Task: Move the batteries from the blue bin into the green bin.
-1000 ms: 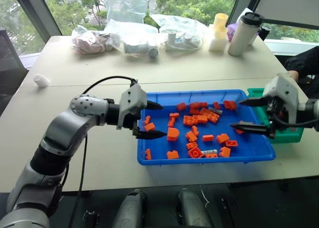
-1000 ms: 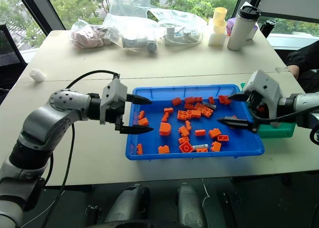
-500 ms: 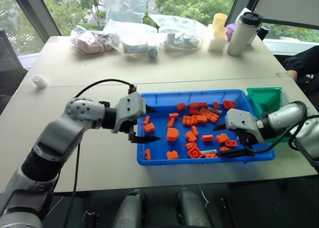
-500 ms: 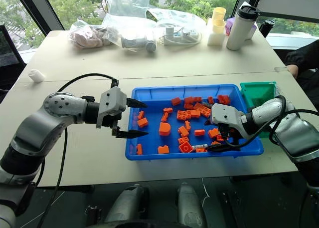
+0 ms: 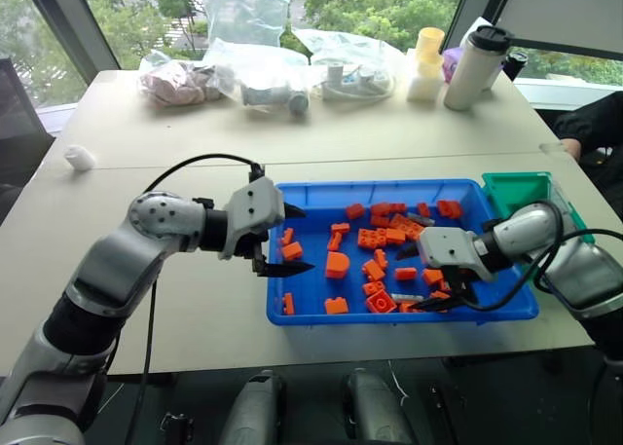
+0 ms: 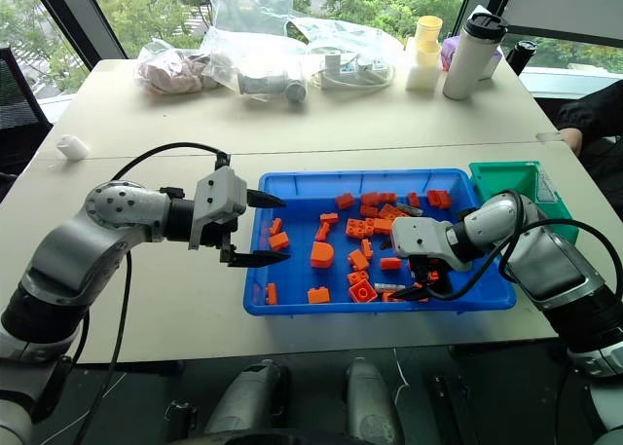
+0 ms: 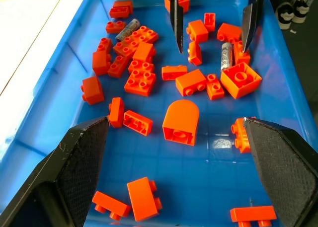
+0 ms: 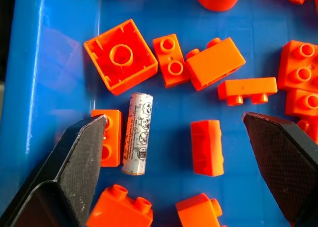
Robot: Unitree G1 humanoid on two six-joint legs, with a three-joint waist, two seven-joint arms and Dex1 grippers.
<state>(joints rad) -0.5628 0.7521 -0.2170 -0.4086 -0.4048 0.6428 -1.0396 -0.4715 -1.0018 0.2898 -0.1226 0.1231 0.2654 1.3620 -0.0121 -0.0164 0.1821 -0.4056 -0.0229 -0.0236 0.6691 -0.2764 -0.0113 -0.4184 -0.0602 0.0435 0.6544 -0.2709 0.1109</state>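
My right gripper (image 5: pixel 425 278) hangs low inside the blue bin (image 5: pixel 292 314), fingers spread wide and holding nothing. In the right wrist view, 1 of the batteries (image 8: pixel 137 133) lies flat on the blue floor between my fingertips, nearer one pad, touching an orange brick (image 8: pixel 107 137) on its side. A 2nd battery (image 7: pixel 127 29) lies at the far end of the bin among other bricks. My left gripper (image 5: pixel 289 239) hovers over the bin's left rim, also spread and empty. The green bin (image 5: pixel 518 188) stands just beside the blue bin's right end; I cannot tell whether anything lies in it. By my reckoning at least 2 batteries are left to move, and the near one is next
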